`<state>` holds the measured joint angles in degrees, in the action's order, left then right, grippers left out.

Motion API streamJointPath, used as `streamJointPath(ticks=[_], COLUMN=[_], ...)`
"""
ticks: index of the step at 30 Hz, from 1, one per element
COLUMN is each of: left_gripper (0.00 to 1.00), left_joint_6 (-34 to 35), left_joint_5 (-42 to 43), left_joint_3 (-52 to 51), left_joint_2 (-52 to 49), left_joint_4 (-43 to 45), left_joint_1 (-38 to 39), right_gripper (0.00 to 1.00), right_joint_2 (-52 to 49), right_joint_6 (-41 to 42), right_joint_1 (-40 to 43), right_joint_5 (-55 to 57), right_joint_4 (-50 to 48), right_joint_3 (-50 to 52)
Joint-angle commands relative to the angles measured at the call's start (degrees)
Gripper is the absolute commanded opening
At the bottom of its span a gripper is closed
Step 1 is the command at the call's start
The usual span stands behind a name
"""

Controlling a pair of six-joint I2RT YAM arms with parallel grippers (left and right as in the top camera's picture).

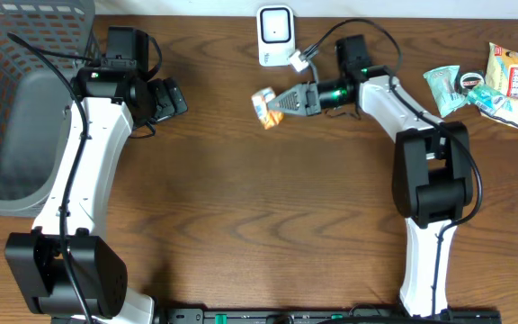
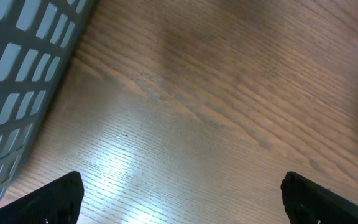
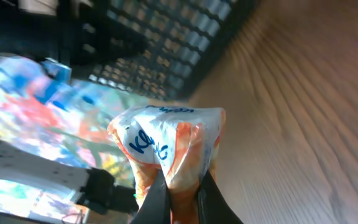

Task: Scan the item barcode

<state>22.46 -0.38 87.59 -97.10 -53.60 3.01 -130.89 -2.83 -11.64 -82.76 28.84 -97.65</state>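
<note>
Snack packet [image 1: 265,107] is pinched tight by the right gripper [image 1: 282,101], upper centre of the overhead view, just below the white scanner [image 1: 275,36]. Left gripper [image 1: 178,97] is spread wide open, upper left.

Here's a lab bench dressed up as a shop checkout: wooden table [image 1: 259,225], white barcode scanner [image 1: 275,34] at its back edge, grey mesh basket [image 1: 7,54] far left of the scanner, snack packets [image 1: 509,76] well to its right.
</note>
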Motion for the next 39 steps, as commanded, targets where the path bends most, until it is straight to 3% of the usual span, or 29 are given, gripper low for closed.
streamJointPath(ticks=[1, 6, 39], left_gripper=[1.0, 1.0, 1.0], left_joint_6=[-0.35, -0.35, -0.37], left_joint_5=[-0.74, -0.74, -0.74], left_joint_3=[0.26, 0.26, 0.26], left_joint_2=[-0.26, -0.26, -0.26], left_joint_4=[-0.15, -0.15, -0.15], left_joint_1=[-0.2, -0.2, -0.2], right_gripper=[0.01, 0.01, 0.01], right_joint_2=[-0.46, -0.46, -0.48], right_joint_6=[6.54, 9.64, 8.46], right_joint_1=[1.81, 2.38, 2.19], right_joint_5=[-6.67, -6.67, -5.46], right_joint_4=[-2.82, -4.33, -4.61], right_joint_3=[0.15, 0.15, 0.33])
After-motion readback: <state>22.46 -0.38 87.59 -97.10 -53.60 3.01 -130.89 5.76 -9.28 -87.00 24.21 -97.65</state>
